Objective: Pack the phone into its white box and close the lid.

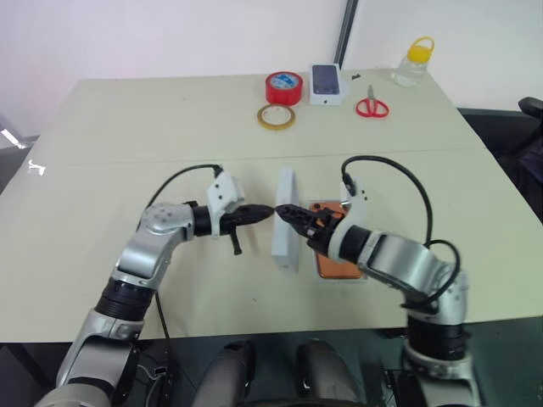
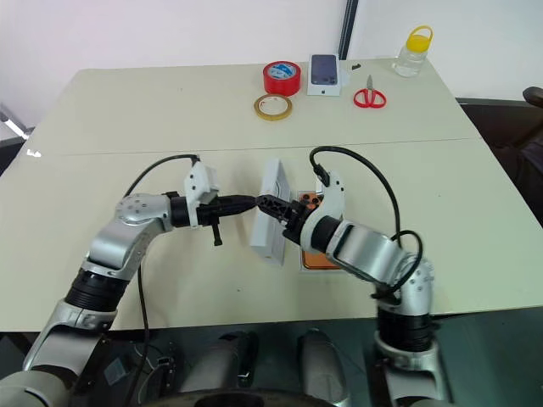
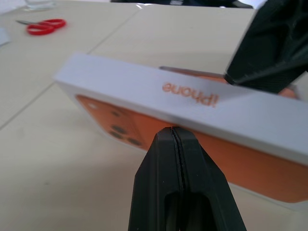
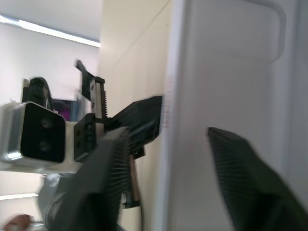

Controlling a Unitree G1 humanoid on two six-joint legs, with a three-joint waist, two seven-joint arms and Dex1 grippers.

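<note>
Left eye view: lid (image 1: 285, 219) on edge betw. grippers, phone (image 1: 338, 264) behind.

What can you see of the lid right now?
The lid is a white cardboard cover, stood up on one long edge on the table beside the boxed phone. Its top face carries an orange phone picture, its side orange lettering. The shut left gripper meets its pictured face; the right gripper's open fingers straddle its upper edge.
</note>
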